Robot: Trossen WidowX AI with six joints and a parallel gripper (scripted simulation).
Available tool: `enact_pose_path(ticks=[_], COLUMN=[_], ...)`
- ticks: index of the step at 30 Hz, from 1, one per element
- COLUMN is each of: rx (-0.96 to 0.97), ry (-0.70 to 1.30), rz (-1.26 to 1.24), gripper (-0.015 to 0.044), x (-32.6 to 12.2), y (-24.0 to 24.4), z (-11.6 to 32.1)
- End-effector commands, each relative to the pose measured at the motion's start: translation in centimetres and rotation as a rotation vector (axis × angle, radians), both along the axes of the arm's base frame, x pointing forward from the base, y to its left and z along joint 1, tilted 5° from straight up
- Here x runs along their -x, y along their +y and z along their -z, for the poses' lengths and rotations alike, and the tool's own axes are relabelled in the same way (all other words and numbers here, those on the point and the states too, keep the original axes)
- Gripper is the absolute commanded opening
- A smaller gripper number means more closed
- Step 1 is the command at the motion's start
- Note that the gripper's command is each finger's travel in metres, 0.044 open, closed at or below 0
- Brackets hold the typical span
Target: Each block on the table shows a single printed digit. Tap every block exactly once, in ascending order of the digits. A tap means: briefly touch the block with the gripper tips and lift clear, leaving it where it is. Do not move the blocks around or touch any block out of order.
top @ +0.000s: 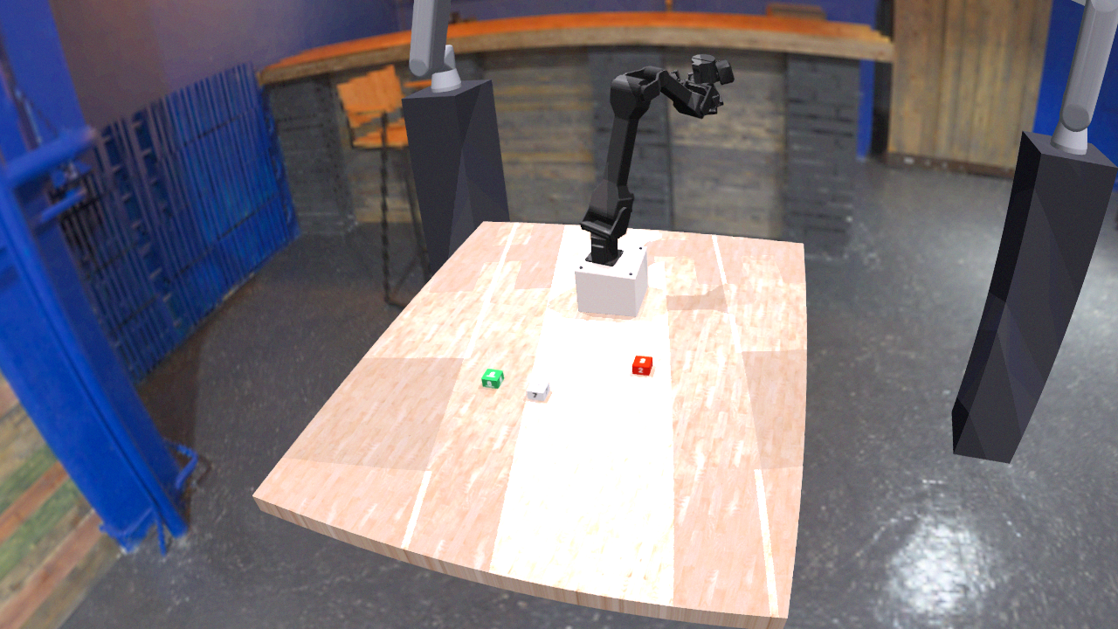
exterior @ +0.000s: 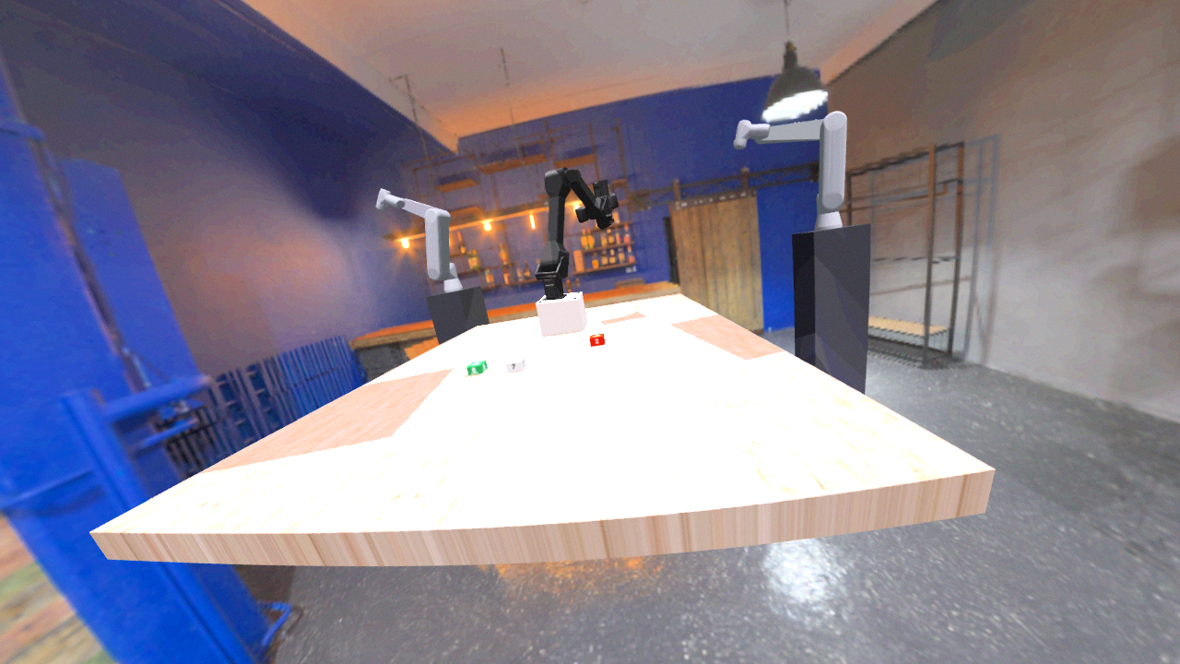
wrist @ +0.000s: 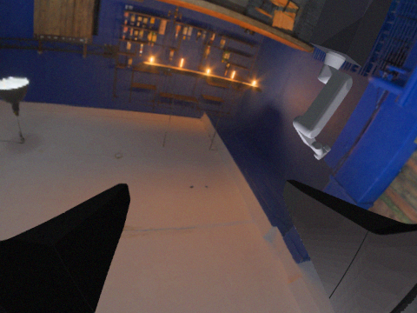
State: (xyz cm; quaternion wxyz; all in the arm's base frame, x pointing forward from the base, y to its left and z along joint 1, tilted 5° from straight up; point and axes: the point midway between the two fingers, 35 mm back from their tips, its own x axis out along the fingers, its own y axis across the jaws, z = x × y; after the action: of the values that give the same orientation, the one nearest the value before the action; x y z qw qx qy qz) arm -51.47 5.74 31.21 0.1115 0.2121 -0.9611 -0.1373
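Note:
A red block shows a 2 and lies in front of the arm's base, the nearest block to it. A white block shows a 7 and lies farther forward and to the left. A green block lies left of the white one, apart from it; its digit looks like an 8 but is too small to be sure. My gripper is open, with nothing between its fingers. It is high above the table, far from all the blocks. The wrist view shows no block.
The blocks lie on a wooden table. My arm stands on a white base box at the table's back. Two grey arms on dark pedestals stand off the table, one on each side.

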Motion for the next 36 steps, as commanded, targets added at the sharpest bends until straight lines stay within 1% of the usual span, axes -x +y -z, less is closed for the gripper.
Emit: enact_pose_path(ticks=[1, 3, 5, 9, 13, 17, 22, 27, 32, 36], rx=[-0.007, -0.061, -0.145, -0.262, -0.379, -0.487, -0.614, -0.727, -0.821, -0.879], ry=[0.000, -0.003, -0.015, -0.048, -0.111, -0.193, -0.323, -0.483, -0.669, -0.834], rz=[0.010, 0.092, 0.213, 0.372, 0.545, 0.699, 0.868, 1.008, 1.115, 1.173], gripper=[0.0400, 0.0400, 0.0400, 0.0400, 0.0400, 0.0400, 0.0400, 0.0400, 0.0400, 0.0400], x=[0.0, -0.4, -1.3, -3.4, -7.0, -11.5, -18.6, -26.9, -36.0, -43.8], y=[0.4, 3.6, 8.5, 15.0, 22.3, 28.7, 35.5, 40.6, 44.0, 45.3], z=[0.1, 0.7, 1.6, 2.9, 4.2, 5.6, 7.3, 9.0, 10.8, 12.2])
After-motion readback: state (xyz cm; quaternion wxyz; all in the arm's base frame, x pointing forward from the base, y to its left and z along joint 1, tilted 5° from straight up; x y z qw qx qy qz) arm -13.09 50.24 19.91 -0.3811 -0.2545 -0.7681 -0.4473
